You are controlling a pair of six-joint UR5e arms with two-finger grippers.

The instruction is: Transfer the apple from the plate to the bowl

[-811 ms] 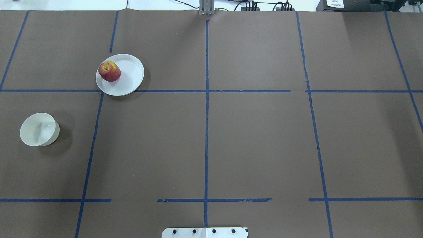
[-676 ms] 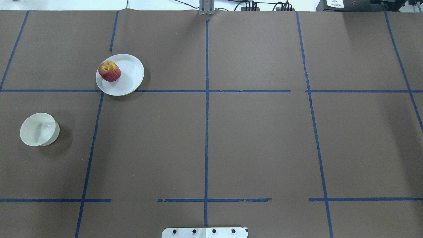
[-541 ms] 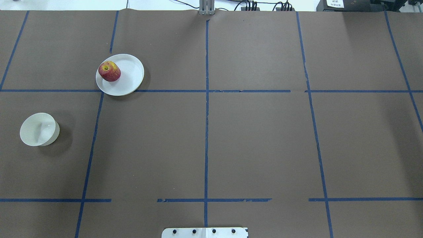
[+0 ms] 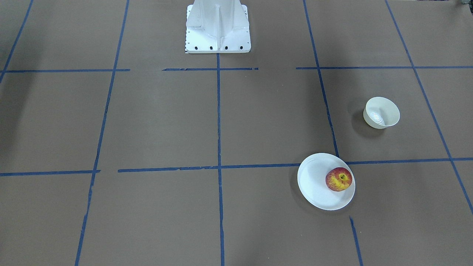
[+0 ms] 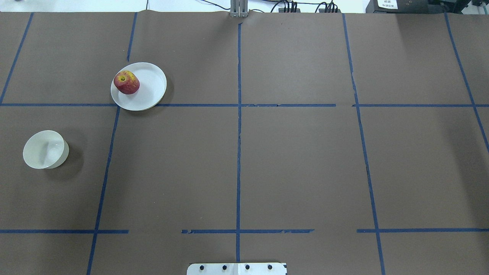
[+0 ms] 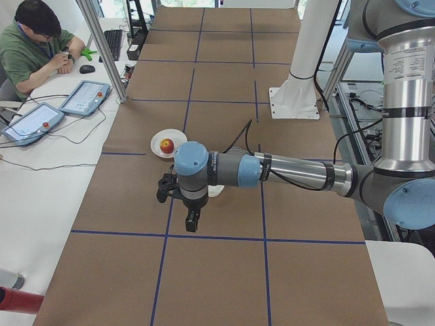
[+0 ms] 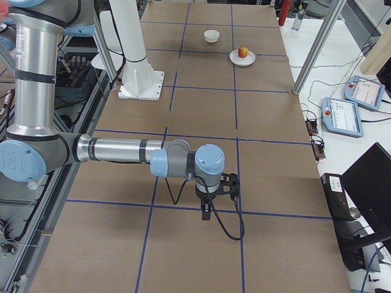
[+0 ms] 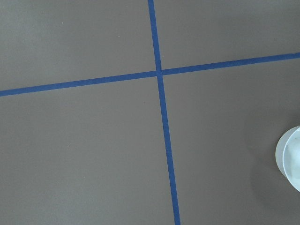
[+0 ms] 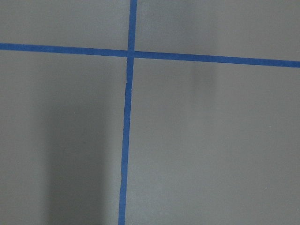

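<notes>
Bowl (image 5: 46, 149) sat apart from the plate (image 5: 151, 89) on the brown surface (image 5: 298, 164) — apple (image 5: 126, 82) rested on the plate's left part. Blue tape lines (image 5: 238, 133) crossed between. Left tool (image 6: 192, 219) and right tool (image 7: 206, 210) appeared only in side views — their openings could not be told.

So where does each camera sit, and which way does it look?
Front-facing: across the table, facing the robot's base; no arms.
Overhead: behind the robot, looking down; base edge only.
Left side: table's end, left arm near.
Right side: opposite end, right arm near.
Left wrist: straight down, bowl edge, no fingers.
Right wrist: straight down, tape only.
Front and overhead share apple on plate.
</notes>
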